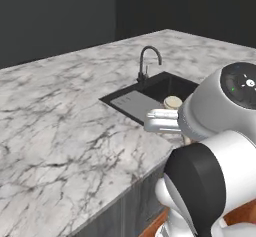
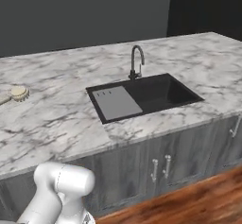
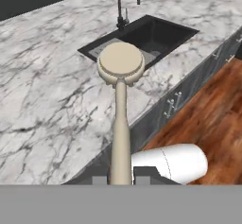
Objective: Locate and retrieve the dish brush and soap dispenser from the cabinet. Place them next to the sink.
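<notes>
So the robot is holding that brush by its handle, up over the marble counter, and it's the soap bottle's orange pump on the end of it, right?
Not quite. The gripper is shut on the dish brush by its handle, above the marble counter near the sink. But the end is the brush's own round pale head, not an orange pump. The hand view shows it plainly.

Kitchen, marble counter [image 2: 56,119], black sink [image 2: 156,93], faucet [image 2: 137,60]
</notes>
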Robot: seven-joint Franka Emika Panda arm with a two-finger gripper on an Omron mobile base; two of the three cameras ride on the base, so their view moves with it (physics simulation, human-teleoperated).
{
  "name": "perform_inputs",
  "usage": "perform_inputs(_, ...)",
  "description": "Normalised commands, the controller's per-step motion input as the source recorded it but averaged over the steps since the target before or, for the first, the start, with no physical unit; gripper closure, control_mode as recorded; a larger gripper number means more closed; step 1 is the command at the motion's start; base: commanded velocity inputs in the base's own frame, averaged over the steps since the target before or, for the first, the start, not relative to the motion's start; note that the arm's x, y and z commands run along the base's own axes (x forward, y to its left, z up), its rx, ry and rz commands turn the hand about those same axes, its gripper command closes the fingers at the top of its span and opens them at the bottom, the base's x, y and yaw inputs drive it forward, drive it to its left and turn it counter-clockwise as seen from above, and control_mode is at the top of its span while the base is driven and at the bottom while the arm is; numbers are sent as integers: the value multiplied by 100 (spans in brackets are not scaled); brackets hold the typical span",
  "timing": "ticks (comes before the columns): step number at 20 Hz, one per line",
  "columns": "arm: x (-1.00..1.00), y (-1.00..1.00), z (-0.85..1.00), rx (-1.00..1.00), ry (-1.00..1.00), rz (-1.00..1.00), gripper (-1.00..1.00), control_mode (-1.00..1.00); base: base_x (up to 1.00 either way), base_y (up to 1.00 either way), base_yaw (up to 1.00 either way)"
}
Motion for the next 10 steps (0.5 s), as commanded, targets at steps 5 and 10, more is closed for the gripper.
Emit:
perform_inputs(5, 0, 0, 0, 0, 0, 0, 100, 100, 0, 18, 44)
perform_inputs(10, 0, 0, 0, 0, 0, 0, 100, 100, 21, 23, 31)
